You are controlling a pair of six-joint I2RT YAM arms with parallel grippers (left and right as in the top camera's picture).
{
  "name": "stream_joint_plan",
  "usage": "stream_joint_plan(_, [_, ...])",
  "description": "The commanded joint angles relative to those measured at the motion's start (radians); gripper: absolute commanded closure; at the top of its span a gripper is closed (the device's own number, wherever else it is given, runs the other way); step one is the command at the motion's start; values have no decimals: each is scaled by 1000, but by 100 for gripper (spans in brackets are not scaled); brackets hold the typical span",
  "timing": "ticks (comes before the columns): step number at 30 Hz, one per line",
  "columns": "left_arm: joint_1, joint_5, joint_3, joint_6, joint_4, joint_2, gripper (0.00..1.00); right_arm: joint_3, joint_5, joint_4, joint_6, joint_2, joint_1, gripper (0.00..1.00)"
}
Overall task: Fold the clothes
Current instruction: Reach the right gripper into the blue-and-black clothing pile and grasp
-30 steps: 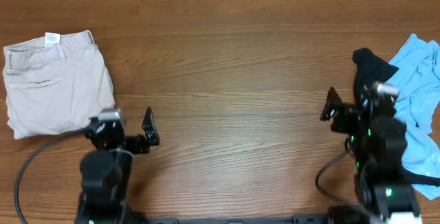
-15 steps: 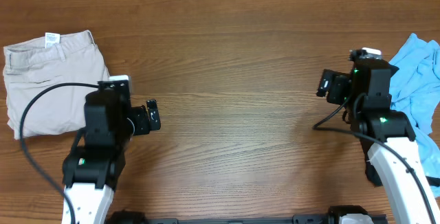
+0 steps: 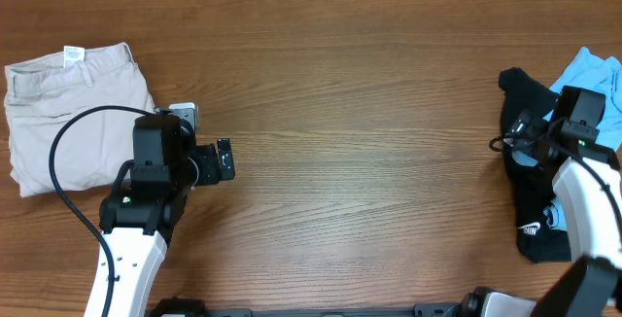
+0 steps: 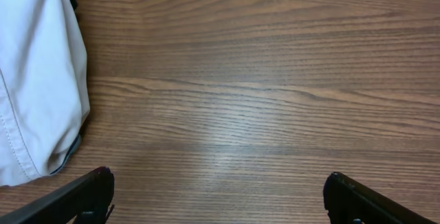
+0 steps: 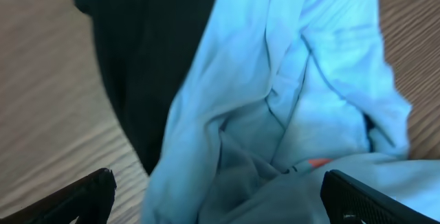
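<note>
The beige shorts (image 3: 78,113) lie folded flat at the table's left, and their edge (image 4: 41,80) shows at the left of the left wrist view. My left gripper (image 3: 225,159) (image 4: 218,183) is open over bare wood just right of them, with nothing between its fingers. A crumpled black garment (image 3: 530,93) (image 5: 148,52) and a light blue T-shirt (image 3: 593,69) (image 5: 289,93) are piled at the right edge. My right gripper (image 5: 216,189) hangs open directly above the blue T-shirt, apart from it. In the overhead view the right arm covers part of the pile.
The wooden table (image 3: 369,113) stretches between the two arms. A black cable (image 3: 58,161) loops from the left arm over the shorts. The pile of garments reaches the table's right edge.
The right arm has swung right, from beside the black garment to above the pile. The left arm has reached forward and a little right. Both grippers stayed open.
</note>
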Motion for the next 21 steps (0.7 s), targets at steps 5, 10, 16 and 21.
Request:
stream_joint_plan(5, [7, 18, 15, 14, 2, 2, 0, 30, 30, 3, -5, 67, -6, 10])
stream_joint_plan(10, [7, 18, 15, 15, 3, 2, 0, 30, 34, -16, -2, 68, -6, 45])
stream_joint_plan(16, [7, 18, 15, 15, 16, 2, 0, 41, 77, -31, 37, 53, -6, 96])
stream_joint_plan(21, [7, 18, 15, 14, 36, 2, 0, 123, 81, -87, 39, -11, -6, 96])
